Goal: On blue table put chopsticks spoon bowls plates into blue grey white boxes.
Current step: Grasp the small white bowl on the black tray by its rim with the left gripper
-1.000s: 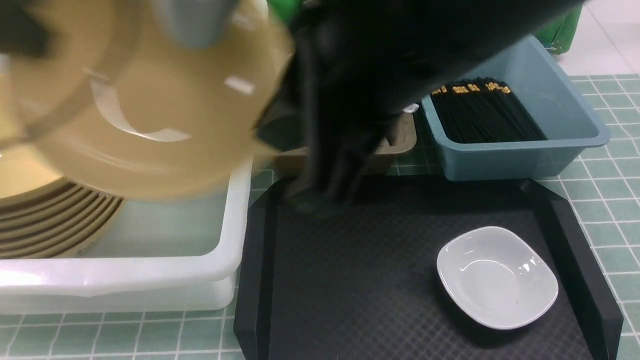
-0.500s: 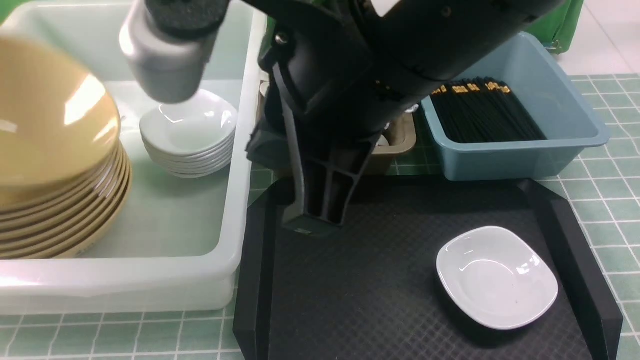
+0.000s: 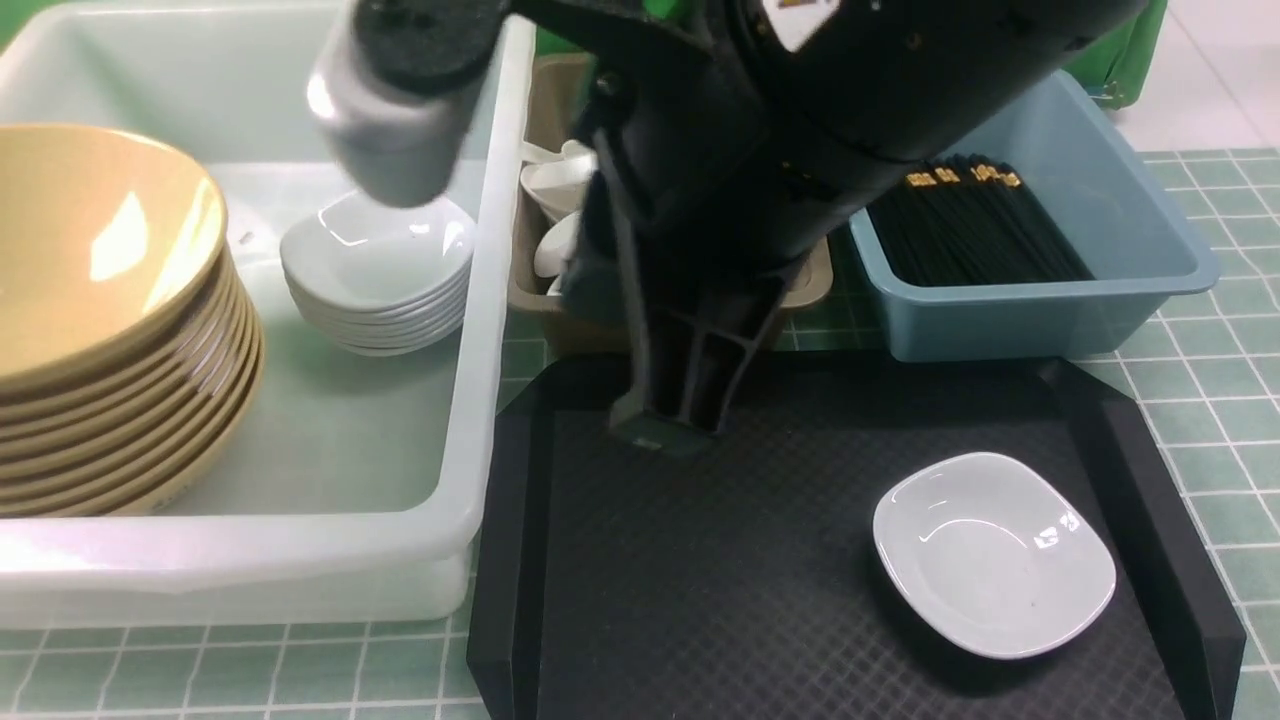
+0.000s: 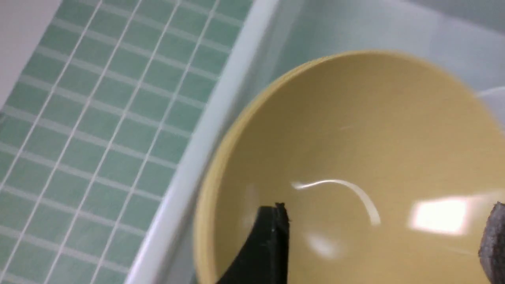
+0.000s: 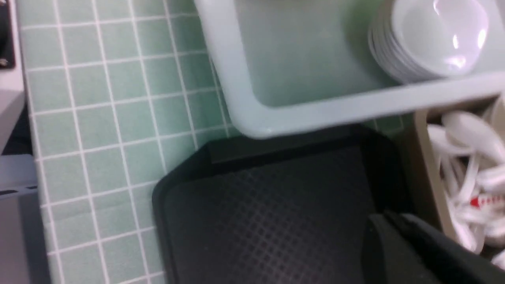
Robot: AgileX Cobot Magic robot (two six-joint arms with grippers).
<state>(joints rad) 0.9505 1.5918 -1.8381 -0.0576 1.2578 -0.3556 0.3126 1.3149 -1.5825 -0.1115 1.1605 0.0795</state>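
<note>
Bowls [image 3: 100, 280] and plates [image 3: 380, 265] sit in the white box [image 3: 300, 560], 1 plate [image 3: 995, 555] waits lower right; left claw [image 4: 388, 221] spread, right claw [image 3: 665, 430] pressed together

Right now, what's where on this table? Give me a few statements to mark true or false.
1. The tan bowls are stacked inside the white box. True.
2. One white plate sits alone on the black tray. True.
3. The chopsticks lie on the black tray. False: they lie in the blue box.
4. The spoons are piled in the white box. False: they are in the grey box.
5. The left arm's fingers are pinching a bowl. False: they stand wide apart, gripping nothing.
</note>
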